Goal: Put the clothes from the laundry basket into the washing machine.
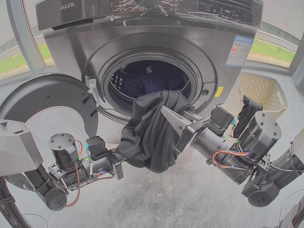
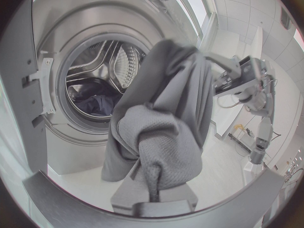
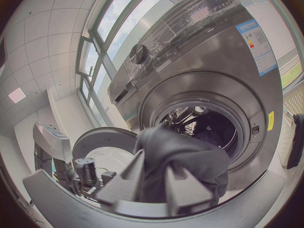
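The left arm [image 1: 60,174] is dark grey metal, with a round black motor cap [image 1: 61,140] ringed by screws, a looping orange cable [image 1: 77,187] and a pale grey boxy shell [image 1: 17,149]. The right arm [image 1: 250,149] is a thicker black cylinder with a shorter orange wire [image 1: 223,163]. The left gripper [image 2: 154,187] and right gripper [image 3: 155,162] have flat grey wedge-shaped fingers.

We see the garment [image 1: 152,136] before the washing machine [image 1: 79,48] mouth; its door [image 1: 41,98] at left; the laundry basket [image 1: 269,92] at right

end effector [image 3: 155,167] gripping garment [image 3: 190,155], washer [image 3: 205,67] open
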### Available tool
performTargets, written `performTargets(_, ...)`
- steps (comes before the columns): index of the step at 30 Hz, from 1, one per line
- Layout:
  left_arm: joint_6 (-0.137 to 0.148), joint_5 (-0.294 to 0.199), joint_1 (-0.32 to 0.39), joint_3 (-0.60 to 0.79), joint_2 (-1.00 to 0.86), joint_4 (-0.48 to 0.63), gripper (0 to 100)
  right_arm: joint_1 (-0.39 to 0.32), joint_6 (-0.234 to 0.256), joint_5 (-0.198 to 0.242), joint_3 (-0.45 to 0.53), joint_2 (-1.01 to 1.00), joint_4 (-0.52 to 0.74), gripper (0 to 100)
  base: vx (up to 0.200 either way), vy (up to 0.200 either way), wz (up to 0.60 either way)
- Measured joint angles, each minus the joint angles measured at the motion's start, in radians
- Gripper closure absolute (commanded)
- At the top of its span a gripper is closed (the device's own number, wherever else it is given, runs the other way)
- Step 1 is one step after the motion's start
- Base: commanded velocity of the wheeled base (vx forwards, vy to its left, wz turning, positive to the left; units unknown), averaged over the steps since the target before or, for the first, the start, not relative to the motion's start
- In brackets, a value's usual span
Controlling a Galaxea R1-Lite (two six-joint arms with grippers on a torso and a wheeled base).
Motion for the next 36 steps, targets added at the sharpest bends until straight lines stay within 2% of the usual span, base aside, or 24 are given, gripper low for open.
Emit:
performTargets(5, -0.019, 0.002, -0.021, 0.062, -0.063, -0.02, 100, -0.008, -0.002, 0.001, 0.031, 0.043, -0.005, 0, 0.0, 0.0, 0.0)
performTargets(10, -0.04, 0.004, -0.035, 0.067, -0.107, -0.023, 100, -0.013, -0.003, 0.001, 0.122, 0.073, -0.002, 0, 0.0, 0.0, 0.0)
performTargets(14, -0.078, 0.005, -0.042, 0.049, -0.141, -0.023, 100, -0.027, -0.005, 0.001, 0.214, 0.096, -0.006, 0, 0.0, 0.0, 0.0)
performTargets(17, -0.114, 0.007, -0.047, 0.017, -0.159, -0.023, 100, -0.057, -0.009, 0.002, 0.259, 0.112, -0.007, 0, 0.0, 0.0, 0.0)
performTargets(19, -0.129, 0.011, -0.05, -0.002, -0.168, -0.023, 100, -0.075, -0.01, 0.003, 0.276, 0.121, -0.007, 0, 0.0, 0.0, 0.0)
performTargets(26, -0.155, 0.047, -0.054, -0.057, -0.197, -0.023, 100, -0.097, -0.009, 0.003, 0.341, 0.165, -0.007, 0, 0.0, 0.0, 0.0)
performTargets(29, -0.173, 0.082, -0.053, -0.087, -0.206, -0.023, 100, -0.095, -0.004, 0.002, 0.362, 0.201, -0.008, 0, 0.0, 0.0, 0.0)
performTargets(36, -0.182, 0.104, -0.055, -0.117, -0.215, -0.023, 100, -0.083, -0.004, 0.003, 0.329, 0.256, -0.021, 0, 0.0, 0.0, 0.0)
